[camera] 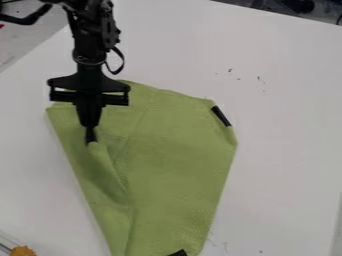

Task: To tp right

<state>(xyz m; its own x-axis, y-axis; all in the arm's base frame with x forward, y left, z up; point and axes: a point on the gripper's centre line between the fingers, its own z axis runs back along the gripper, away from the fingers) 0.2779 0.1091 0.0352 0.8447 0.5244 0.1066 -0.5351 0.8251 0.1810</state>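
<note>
Over the white table (287, 115), the end effector (91, 138) pinches creased green cloth (175, 150) into a ridge.

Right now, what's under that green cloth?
I can't tell: the green cloth covers whatever lies beneath it, and nothing shows through. White table shows around it. Two black strips mark its edge, and the gripper holds a raised fold.
</note>
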